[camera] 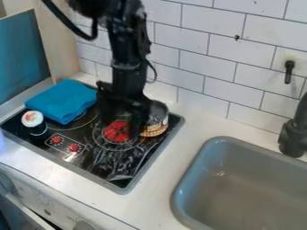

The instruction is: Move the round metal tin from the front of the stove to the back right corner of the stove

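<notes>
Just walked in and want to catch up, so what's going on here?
A black robot arm has its gripper low over the stovetop, right beside a round can; whether it grips the can, I can't tell. A folded blue cloth lies on the far left part of the stovetop, and a small white-topped container stands near its left corner.

Soft, even light brightens a white tile wall (207, 58) and pale counter (157, 179), its source out of frame. White glare streaks the glossy black stovetop (99, 164) toward its near corner — broken, irregular reflections — while a small highlight glints inside the gray sink (193, 166). The black arm (128, 58) falls almost to silhouette, its surface detail largely lost in shade. The same soft light reaches the lower left corner.
</notes>
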{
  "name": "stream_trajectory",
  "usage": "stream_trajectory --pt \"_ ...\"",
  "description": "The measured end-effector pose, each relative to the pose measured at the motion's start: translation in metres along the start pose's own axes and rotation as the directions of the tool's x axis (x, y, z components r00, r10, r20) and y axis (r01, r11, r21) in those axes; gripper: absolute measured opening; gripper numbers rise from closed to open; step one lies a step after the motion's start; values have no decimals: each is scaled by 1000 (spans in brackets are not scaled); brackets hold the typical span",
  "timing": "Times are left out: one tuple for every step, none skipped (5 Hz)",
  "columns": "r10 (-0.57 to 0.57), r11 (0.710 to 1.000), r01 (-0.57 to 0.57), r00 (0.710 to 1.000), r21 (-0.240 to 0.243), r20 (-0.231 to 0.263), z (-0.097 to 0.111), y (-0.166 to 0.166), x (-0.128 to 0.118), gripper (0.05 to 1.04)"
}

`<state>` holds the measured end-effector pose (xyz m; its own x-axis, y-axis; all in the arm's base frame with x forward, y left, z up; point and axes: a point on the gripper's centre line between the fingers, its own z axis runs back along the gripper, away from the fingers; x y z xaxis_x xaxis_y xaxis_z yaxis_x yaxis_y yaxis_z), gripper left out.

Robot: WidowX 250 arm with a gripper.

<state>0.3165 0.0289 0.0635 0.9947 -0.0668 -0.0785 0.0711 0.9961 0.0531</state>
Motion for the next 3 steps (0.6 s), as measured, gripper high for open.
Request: stream_trajectory --pt "3 1000 -2 998 18 -57 21 2 -20 1001" --pt "15 1000 -14 999 22 -41 52 3 -43 1001" --pt "12 999 -12 1000 39 -1 66 3 -58 1001"
